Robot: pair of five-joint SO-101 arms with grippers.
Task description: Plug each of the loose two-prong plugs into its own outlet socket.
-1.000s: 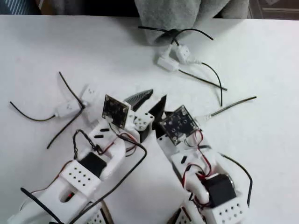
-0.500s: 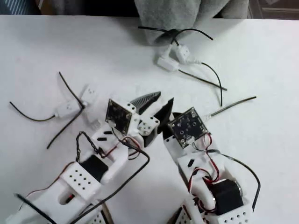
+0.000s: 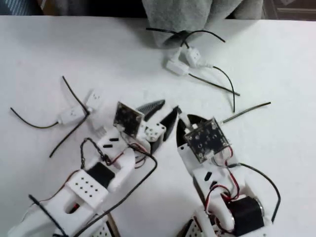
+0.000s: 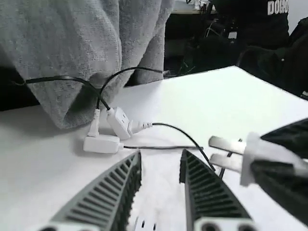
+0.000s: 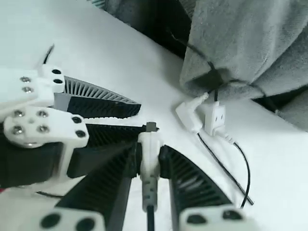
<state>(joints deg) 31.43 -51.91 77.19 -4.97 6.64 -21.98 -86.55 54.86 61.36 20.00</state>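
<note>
My right gripper [image 5: 149,145] is shut on a white two-prong plug [image 5: 148,161], held above the table near its middle. In the left wrist view that plug's [image 4: 250,154] prongs stick out just beside my left gripper [image 4: 160,159], which has a white socket between its ribbed fingers [image 4: 120,190]. From above, the left gripper [image 3: 170,105] and the right gripper [image 3: 186,121] are close together, tips almost touching. A white socket [image 3: 193,55] and a plug [image 3: 177,67] lie side by side at the back. Another socket [image 3: 95,98] and plug [image 3: 71,115] lie at the left.
A grey cloth [image 3: 182,15] hangs over the table's far edge, with black cords [image 3: 217,79] running out from under it. The held plug's cord [image 3: 247,111] trails off to the right. Thin black wires [image 3: 71,94] cross the left side of the white table [image 3: 276,59].
The right arm has swung to the right and turned its wrist, keeping hold of the plug. The left gripper has shifted slightly right.
</note>
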